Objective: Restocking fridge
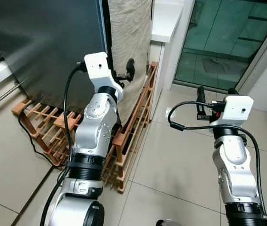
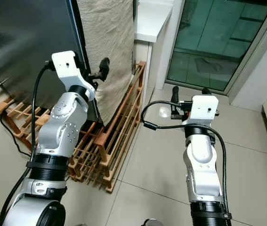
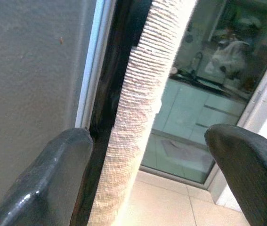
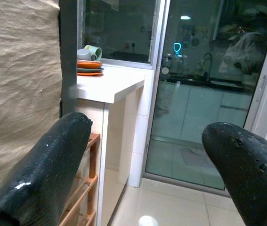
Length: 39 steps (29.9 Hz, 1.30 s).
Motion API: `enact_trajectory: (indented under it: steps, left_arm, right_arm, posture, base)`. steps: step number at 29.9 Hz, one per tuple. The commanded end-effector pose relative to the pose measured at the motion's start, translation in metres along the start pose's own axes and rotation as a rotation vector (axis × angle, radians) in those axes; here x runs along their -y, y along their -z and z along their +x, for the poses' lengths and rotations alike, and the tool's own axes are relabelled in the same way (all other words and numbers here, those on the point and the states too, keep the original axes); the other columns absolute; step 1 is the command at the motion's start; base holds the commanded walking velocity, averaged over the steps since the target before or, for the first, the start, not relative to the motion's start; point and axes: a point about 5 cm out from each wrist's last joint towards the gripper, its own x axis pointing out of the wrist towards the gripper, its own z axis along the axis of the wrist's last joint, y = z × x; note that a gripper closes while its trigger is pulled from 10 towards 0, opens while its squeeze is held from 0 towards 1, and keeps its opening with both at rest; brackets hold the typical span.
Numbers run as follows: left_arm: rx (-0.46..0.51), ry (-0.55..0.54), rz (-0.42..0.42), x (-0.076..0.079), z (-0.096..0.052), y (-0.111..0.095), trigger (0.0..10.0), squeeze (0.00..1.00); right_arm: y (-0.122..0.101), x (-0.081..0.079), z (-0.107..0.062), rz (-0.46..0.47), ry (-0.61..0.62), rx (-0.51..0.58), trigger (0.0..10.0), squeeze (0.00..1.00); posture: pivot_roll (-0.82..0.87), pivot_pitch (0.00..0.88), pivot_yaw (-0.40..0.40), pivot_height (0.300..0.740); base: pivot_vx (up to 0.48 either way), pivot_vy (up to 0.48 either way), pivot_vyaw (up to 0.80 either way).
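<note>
Nearest the camera, the robot's two silver arms rose from the bottom edge over a floor of pale tiles (image 1: 171, 165). A black cable (image 1: 66, 113) looped along the left arm, and another (image 1: 190, 126) curled off the right wrist. At the very bottom edge, between the arms, a small rounded dark thing was cut off and could not be identified.

Just beyond the left arm, a low wooden slatted rack (image 1: 128, 136) lay on the floor, running away along the base of the fridge; the arm hid much of its middle.

The left gripper (image 1: 124, 74) was raised at the right edge of the dark grey fridge (image 1: 44, 42), its fingers (image 3: 44, 179) spread apart and empty, with the fridge's edge and a hanging beige cloth (image 1: 131, 33) between them in the wrist view. The cloth draped down the fridge's side and covered it, so what lay behind could not be seen. The fridge door was closed.

To the right, well apart from the fridge, the right gripper (image 1: 215, 96) hung over open floor, its fingers (image 4: 39, 169) also spread wide, holding nothing.

Farther off stood a white counter (image 4: 112, 87) carrying stacked orange plates (image 4: 90, 67) and a green mug (image 4: 93, 52). Beyond it, a glass sliding door (image 1: 227, 42) closed off the far side; the dim reflections in it were hard to make out.
</note>
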Motion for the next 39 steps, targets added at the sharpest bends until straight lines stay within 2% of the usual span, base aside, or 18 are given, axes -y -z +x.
enact_trajectory:
  steps: [1,10,22,27,32,39]
  left_arm:
    - [-0.009,0.016,0.028,0.002,-0.002,0.001,10.0,0.0]
    - [-0.02,-0.031,0.044,0.001,0.014,0.008,10.0,0.0]
    - [-0.041,0.009,0.012,0.022,0.036,0.014,10.0,0.0]
    - [-0.054,0.201,-0.096,0.05,0.041,0.018,10.0,0.0]
    - [-0.081,0.387,-0.111,0.077,0.036,0.027,10.0,0.0]
    - [-0.125,0.599,-0.235,0.104,0.025,0.033,10.0,0.0]
  right_arm:
    - [-0.003,0.003,0.002,0.009,0.005,0.009,10.0,0.0]
    - [0.0,0.0,0.001,0.011,0.003,0.003,10.0,0.0]
    - [-0.001,0.001,-0.001,0.015,0.033,0.017,10.0,0.0]
    - [0.0,-0.001,-0.002,0.019,0.034,0.013,10.0,0.0]
    - [0.001,-0.004,-0.002,0.023,0.025,0.01,10.0,0.0]
    - [0.001,-0.006,-0.001,0.024,0.009,0.003,10.0,0.0]
  posture:
    - [-0.16,0.0,0.017,0.736]
    - [-0.16,0.0,0.027,0.736]
    - [-0.19,0.0,0.069,0.736]
    - [-0.2,0.0,0.072,0.736]
    - [-0.2,0.0,0.072,0.736]
    - [-0.2,0.0,0.071,0.736]
  base:
    - [0.0,0.0,0.0]
    - [0.0,0.0,0.0]
    - [0.0,0.0,0.0]
    - [0.0,0.0,0.0]
    - [0.0,0.0,0.0]
    - [0.0,0.0,0.0]
